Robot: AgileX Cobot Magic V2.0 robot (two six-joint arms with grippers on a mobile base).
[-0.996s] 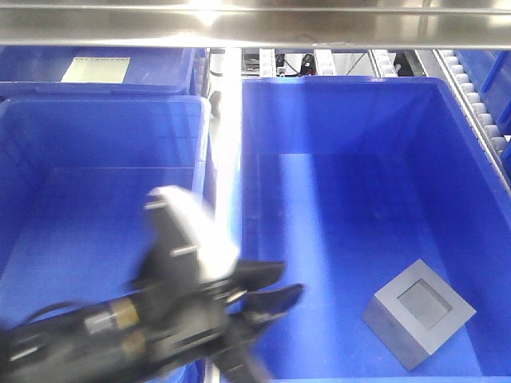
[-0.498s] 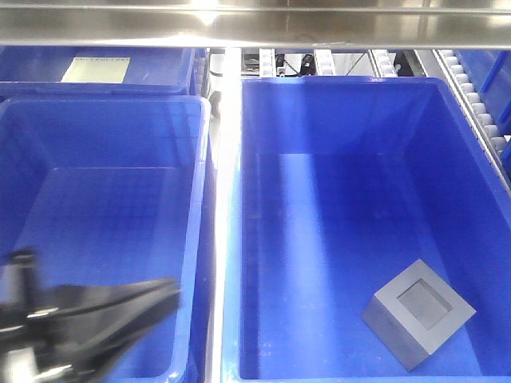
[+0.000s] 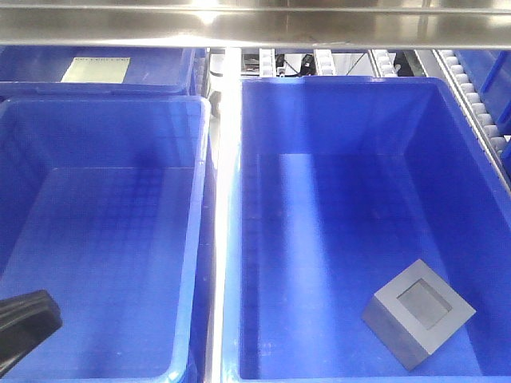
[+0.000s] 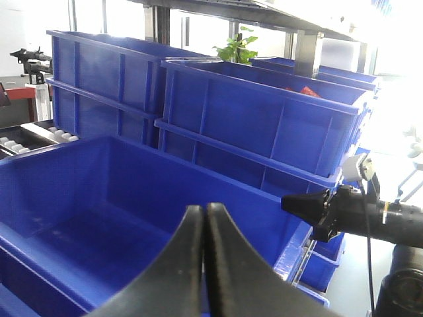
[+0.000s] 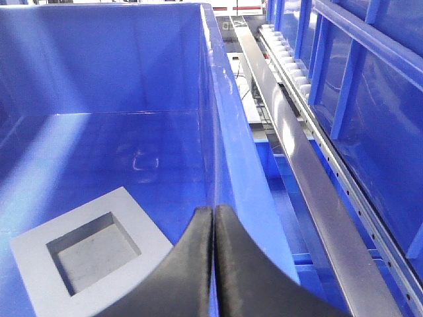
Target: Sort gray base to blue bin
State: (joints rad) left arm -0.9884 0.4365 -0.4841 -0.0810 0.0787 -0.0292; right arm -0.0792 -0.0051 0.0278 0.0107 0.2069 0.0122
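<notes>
At the far left of the front view, a dark, rounded piece of the left arm (image 3: 24, 325) showed low over the empty bright-blue plastic tub (image 3: 201, 239), whose floor carried a faint grid. From its wrist camera the left gripper (image 4: 203, 228) had its two smooth black fingers pressed together with nothing between them; it hung above that tub's near rim, apparently out of the way of the work. Across from it, the other arm's black wrist (image 4: 344, 212) reached in from the right.

Between the two tubs ran a pale metal rail (image 3: 227, 199), which likely supports them side by side.

To the right stood the large, deep blue bin (image 3: 239, 239), glossy and thick-rimmed. The matte gray cube-like base (image 3: 418, 312) lay on its floor in the near right corner, the square recessed pocket facing up, resting flat and untouched. Judging by that, the sort looked done.

The right gripper (image 5: 213, 228) was also closed and empty, poised over the bin's wall, just beside the block but apart from it. A roller conveyor (image 5: 291, 72) ran alongside.
</notes>
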